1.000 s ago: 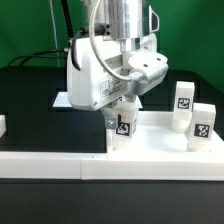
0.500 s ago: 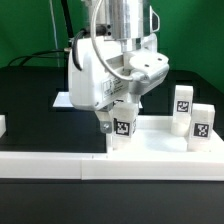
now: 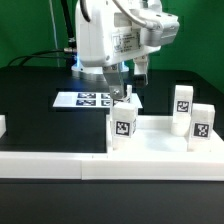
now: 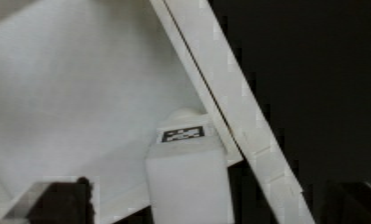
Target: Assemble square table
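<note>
The white square tabletop (image 3: 155, 147) lies flat with its raised rim (image 4: 214, 85) up. One short white tagged leg (image 3: 122, 131) stands upright at its corner nearest the exterior view's left. My gripper (image 3: 127, 82) hangs open above that leg, clear of it. In the wrist view the same leg (image 4: 185, 175) shows from above between my spread fingers (image 4: 57, 202), with a gap on each side. Two more legs (image 3: 184, 104) (image 3: 201, 126) stand at the exterior view's right. Behind the front leg another tagged block (image 3: 131, 101) is partly hidden.
The marker board (image 3: 85, 100) lies on the black table behind the tabletop. A long low white wall strip (image 3: 60, 167) runs along the front. A small white piece (image 3: 2, 125) sits at the exterior view's left edge.
The gripper opened, let go of the front leg and rose straight up. The leg stays standing at the tabletop's corner.
</note>
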`<state>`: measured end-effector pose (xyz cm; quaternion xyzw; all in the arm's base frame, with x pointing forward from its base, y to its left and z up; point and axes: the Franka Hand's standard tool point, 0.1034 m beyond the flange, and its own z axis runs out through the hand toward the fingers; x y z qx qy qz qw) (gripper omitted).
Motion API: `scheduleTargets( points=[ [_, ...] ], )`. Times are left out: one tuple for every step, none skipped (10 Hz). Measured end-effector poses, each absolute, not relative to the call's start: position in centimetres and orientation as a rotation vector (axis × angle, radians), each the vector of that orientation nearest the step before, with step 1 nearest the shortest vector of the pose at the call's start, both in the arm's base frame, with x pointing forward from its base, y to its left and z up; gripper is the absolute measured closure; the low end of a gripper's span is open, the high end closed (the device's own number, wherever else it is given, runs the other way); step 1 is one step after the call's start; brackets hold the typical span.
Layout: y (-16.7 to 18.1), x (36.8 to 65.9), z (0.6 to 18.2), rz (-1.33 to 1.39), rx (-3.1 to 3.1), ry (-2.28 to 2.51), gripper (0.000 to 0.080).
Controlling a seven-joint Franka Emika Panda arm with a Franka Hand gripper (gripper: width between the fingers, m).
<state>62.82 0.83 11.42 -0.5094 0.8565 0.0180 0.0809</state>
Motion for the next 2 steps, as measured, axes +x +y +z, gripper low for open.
scheduleTargets(
  points=[
    [0.84,62.85,11.46,0.053,-1.523,2.560,0.0150],
    [0.85,62.83,11.41,0.054,-1.523,2.560,0.0150]
  ],
)
